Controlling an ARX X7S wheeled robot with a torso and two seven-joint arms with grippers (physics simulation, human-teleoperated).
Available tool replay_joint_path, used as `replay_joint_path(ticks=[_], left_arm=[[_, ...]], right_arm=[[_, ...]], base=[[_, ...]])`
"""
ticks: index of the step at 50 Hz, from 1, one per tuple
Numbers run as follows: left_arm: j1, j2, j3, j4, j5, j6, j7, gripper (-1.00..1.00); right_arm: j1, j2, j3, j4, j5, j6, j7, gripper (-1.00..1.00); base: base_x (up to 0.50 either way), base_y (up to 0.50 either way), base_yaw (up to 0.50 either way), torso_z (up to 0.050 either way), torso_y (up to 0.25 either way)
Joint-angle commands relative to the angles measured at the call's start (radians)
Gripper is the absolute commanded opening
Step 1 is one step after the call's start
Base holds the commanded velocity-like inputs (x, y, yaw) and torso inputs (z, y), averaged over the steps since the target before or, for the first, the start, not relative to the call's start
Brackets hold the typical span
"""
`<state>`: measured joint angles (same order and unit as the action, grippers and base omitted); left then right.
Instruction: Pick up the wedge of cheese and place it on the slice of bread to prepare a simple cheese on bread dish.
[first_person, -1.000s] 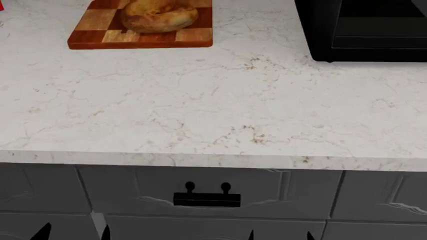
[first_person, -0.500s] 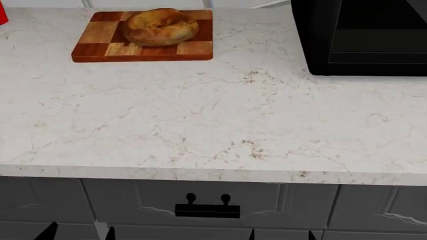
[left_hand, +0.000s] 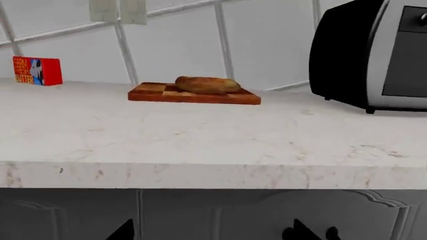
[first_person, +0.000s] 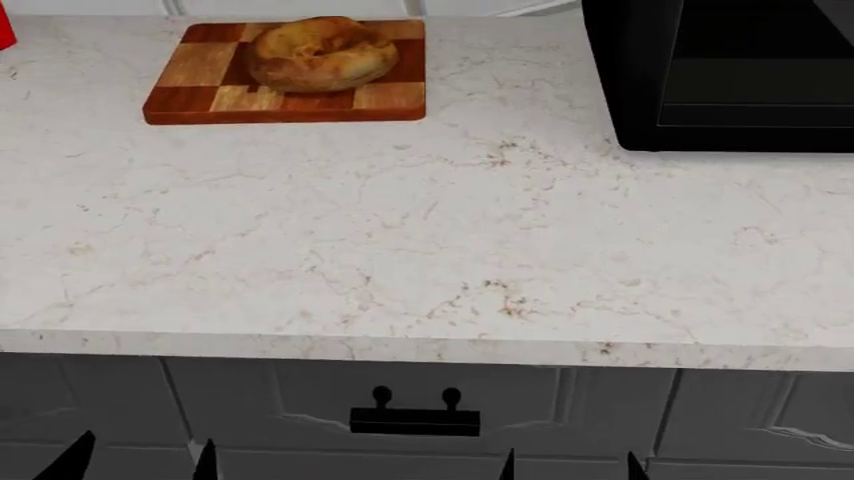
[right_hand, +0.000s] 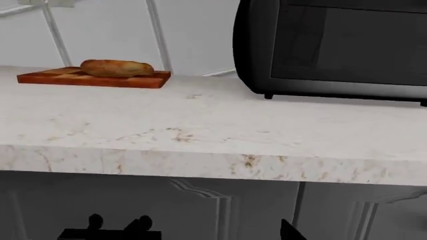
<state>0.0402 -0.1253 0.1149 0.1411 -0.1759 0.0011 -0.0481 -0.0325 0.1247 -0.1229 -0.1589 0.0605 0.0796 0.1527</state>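
1. Head view: the bread (first_person: 320, 53) lay on the board (first_person: 200, 85) at the counter's (first_person: 427, 230) far left, its dimple facing up. The microwave (first_person: 727, 75) was cut off at the frame's right edge. Only dark fingertips of the left gripper (first_person: 138, 460) and right gripper (first_person: 567, 467) showed below the counter edge, each pair spread apart. The cheese was not visible.
2. Left wrist view: the bread (left_hand: 207, 84) appeared as a low loaf, long axis lying along the board (left_hand: 193, 94). A red box (left_hand: 37, 70) stood well apart by the wall.
3. Right wrist view: bread (right_hand: 117, 68) atop the board (right_hand: 93, 78); both fingertips showed.
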Motion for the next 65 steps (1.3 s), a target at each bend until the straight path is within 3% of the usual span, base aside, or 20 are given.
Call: replay_joint_path(ticks=[1,12,23,35,48,65], left_arm=[[0.013,-0.038,-0.003,0.215,0.003,-0.13,-0.058,1.0],[-0.093,-0.094,-0.026,0.417,-0.017,-0.327,-0.1,1.0],[-0.271,-0.109,-0.06,0.473,-0.053,-0.512,-0.14,1.0],[-0.325,-0.123,-0.13,0.488,-0.089,-0.592,-0.175,1.0],[-0.398,-0.127,-0.119,0.52,-0.112,-0.686,-0.197,1.0],[-0.443,-0.129,-0.134,0.528,-0.148,-0.719,-0.201,1.0]], right_arm=[[-0.01,0.046,0.004,-0.237,0.012,0.175,0.013,1.0],[0.09,0.115,0.079,-0.425,0.044,0.385,0.028,1.0],[0.251,0.165,0.096,-0.436,0.052,0.526,0.018,1.0],[0.347,0.19,0.136,-0.413,0.073,0.595,0.017,1.0],[0.453,0.213,0.145,-0.39,0.082,0.666,0.015,1.0],[0.463,0.219,0.156,-0.395,0.093,0.672,0.018,1.0]], base=[[0.0,0.0,0.0,0.0,0.0],[0.0,0.0,0.0,0.0,0.0],[0.0,0.0,0.0,0.0,0.0],[0.0,0.0,0.0,0.0,0.0],[0.0,0.0,0.0,0.0,0.0],[0.0,0.0,0.0,0.0,0.0]])
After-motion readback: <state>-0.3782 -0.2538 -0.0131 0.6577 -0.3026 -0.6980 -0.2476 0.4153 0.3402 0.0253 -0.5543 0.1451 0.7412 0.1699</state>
